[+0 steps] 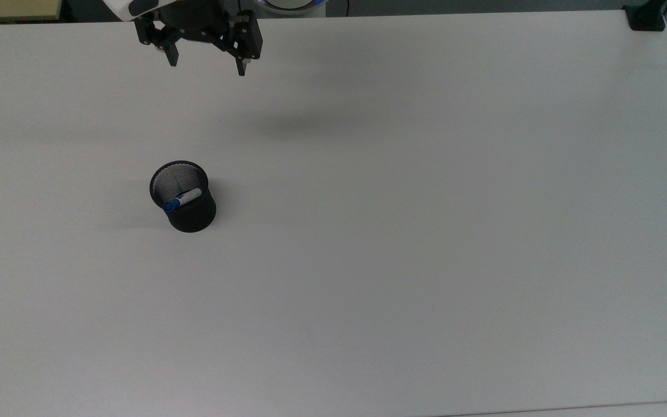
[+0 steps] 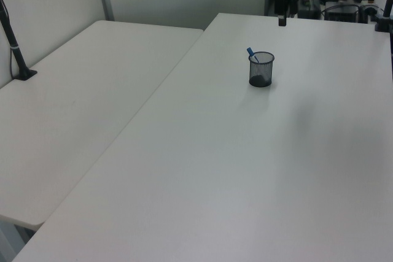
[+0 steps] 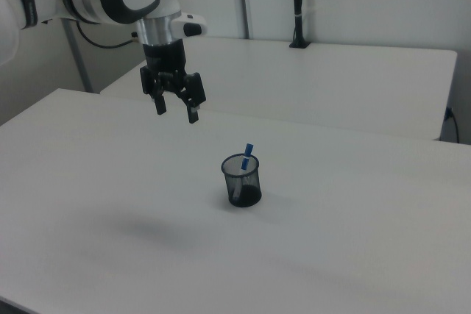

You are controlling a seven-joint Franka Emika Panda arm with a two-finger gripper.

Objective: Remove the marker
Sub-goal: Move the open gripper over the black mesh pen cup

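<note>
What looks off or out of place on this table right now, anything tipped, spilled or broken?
Nothing stands out. The mesh cup stands upright on the white table, with the marker leaning inside it, blue cap poking above the rim. The gripper hangs open above the table, apart from the cup. No spill or damage is visible.

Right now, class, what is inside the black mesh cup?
The marker leans inside the mesh cup, its blue cap poking above the rim. The cup wall covers the marker's lower end and the cup's floor.

Even, soft overhead light; faint diffuse shadows on the table (image 1: 426, 231).
</note>
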